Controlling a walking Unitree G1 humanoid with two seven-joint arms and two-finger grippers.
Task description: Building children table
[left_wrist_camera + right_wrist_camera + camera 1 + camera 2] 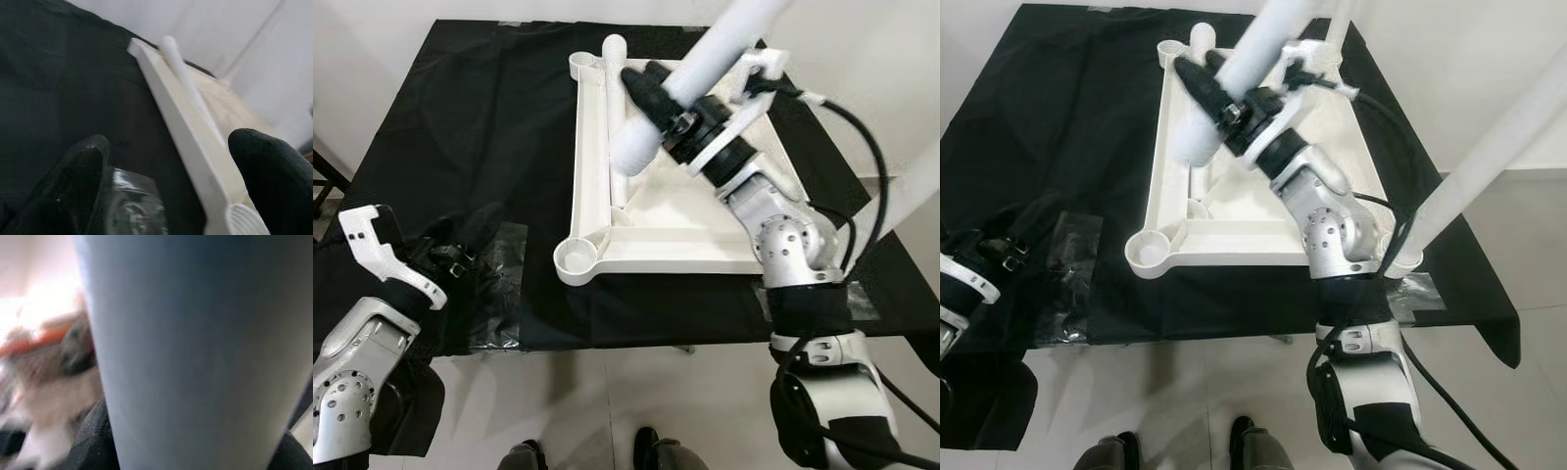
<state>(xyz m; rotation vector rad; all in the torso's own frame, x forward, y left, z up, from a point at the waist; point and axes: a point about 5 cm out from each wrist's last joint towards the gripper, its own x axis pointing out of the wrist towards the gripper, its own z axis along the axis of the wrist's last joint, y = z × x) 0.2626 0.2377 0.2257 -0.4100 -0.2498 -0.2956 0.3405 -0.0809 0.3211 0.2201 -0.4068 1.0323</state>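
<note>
The white table top (pixel 675 230) lies upside down on a black-covered table. My right gripper (pixel 658 90) is shut on a white table leg (pixel 705 54), which it holds tilted over the far left part of the top, lower end (pixel 631 152) inside the frame. A second leg (pixel 610 108) lies along the left rim. A third leg (pixel 1489 157) stands up from the near right corner. The near left corner socket (pixel 576 259) holds nothing. My left gripper (pixel 171 186) is open, low over the cloth left of the table top.
Crumpled clear plastic (pixel 499 284) lies on the black cloth (pixel 460 127) by my left gripper. The table's front edge runs just below the white top, with pale floor (pixel 607 411) beyond it. Dark shoes (pixel 651 452) show at the bottom edge. A white wall stands behind.
</note>
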